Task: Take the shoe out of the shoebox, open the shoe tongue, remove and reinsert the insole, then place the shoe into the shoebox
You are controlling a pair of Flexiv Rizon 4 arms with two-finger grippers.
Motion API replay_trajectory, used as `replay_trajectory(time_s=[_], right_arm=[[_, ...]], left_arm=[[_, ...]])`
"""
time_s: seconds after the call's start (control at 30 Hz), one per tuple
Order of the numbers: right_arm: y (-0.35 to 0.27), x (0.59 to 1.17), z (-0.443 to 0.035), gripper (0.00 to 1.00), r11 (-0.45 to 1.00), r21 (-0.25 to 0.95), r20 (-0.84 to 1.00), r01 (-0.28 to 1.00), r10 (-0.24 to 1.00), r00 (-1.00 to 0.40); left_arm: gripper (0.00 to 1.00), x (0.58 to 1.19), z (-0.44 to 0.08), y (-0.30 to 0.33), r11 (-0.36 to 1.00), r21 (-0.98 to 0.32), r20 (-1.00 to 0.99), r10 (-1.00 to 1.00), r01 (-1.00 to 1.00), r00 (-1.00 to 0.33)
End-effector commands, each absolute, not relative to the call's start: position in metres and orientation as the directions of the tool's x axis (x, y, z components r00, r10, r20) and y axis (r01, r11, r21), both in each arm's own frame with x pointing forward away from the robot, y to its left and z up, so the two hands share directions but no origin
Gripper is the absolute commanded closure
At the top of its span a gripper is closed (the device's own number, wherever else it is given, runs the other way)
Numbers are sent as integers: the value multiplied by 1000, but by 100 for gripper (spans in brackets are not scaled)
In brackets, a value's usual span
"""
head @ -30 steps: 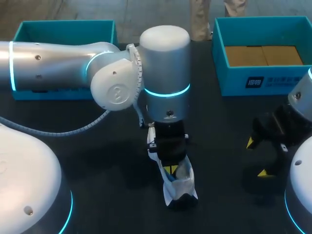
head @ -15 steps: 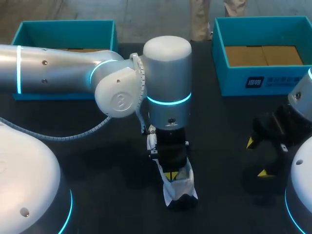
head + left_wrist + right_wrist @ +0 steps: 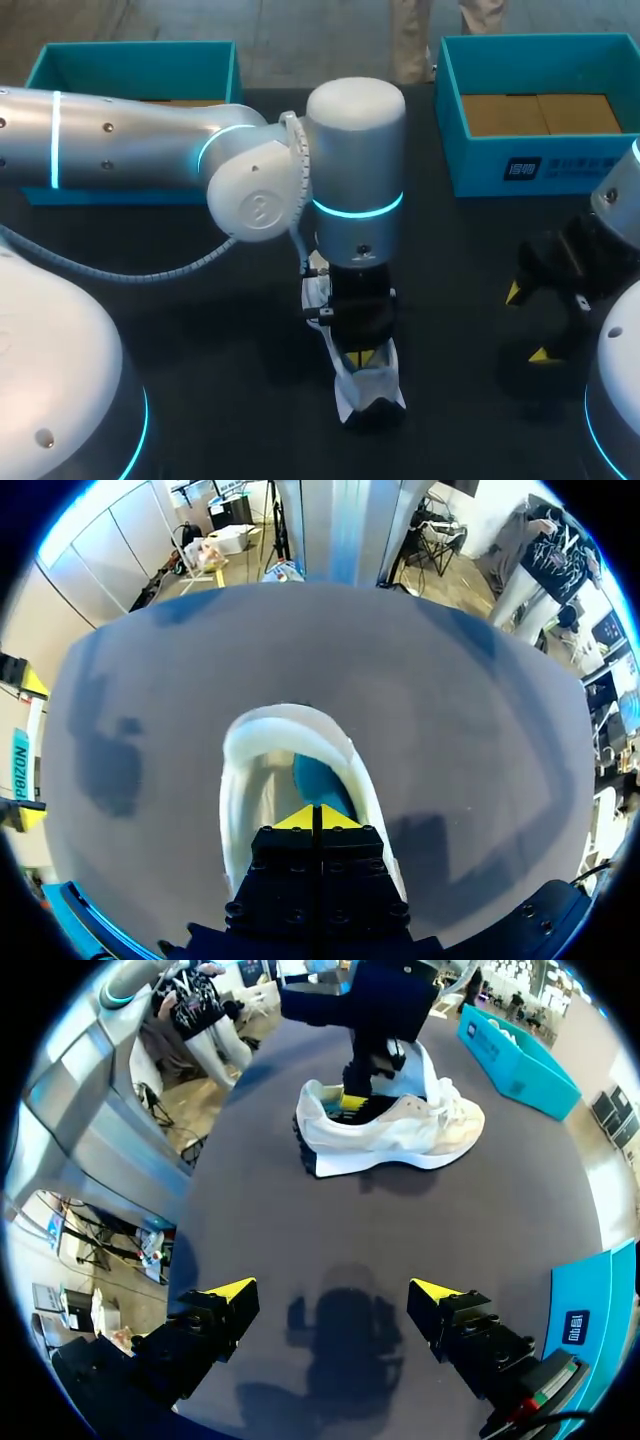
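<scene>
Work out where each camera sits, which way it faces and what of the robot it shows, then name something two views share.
Head view: fixed above and behind, looking down on the table; both arms show.
Left wrist view: on the left wrist, looking into the shoe at the blue insole; left gripper shows, shut.
Right wrist view: on the right wrist, facing the shoe across the table; right gripper shows, open.
Shared: all three show the shoe with the left gripper in it.

Left jaws together, right jaws apart
</scene>
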State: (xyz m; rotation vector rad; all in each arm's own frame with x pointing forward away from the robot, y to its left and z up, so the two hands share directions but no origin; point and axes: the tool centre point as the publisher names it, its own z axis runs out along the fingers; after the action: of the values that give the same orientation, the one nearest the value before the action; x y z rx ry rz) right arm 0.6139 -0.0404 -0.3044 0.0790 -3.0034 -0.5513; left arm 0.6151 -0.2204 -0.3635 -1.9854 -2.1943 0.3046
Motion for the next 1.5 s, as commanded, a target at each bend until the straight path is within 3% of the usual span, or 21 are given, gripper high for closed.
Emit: replay_trajectory(time_s=[0.03, 0.43, 0.83, 1.5], right_arm=[[-40, 612, -305, 0, 935, 354, 73, -34, -64, -995], [-40, 612, -305, 0, 935, 354, 73, -34, -64, -995], [-40, 612, -305, 0, 935, 354, 73, -34, -64, -995], [-40, 612, -305, 0, 935, 354, 73, -34, -64, -995]], left_arm=[[100, 611, -354, -212, 83, -274, -40, 994, 958, -98], [100, 598, -386, -230, 82, -339, 0, 996, 937, -87], [100, 610, -409, -221, 148, -239, 57, 989, 960, -138], [100, 626, -344, -209, 122, -235, -94, 985, 964, -147]])
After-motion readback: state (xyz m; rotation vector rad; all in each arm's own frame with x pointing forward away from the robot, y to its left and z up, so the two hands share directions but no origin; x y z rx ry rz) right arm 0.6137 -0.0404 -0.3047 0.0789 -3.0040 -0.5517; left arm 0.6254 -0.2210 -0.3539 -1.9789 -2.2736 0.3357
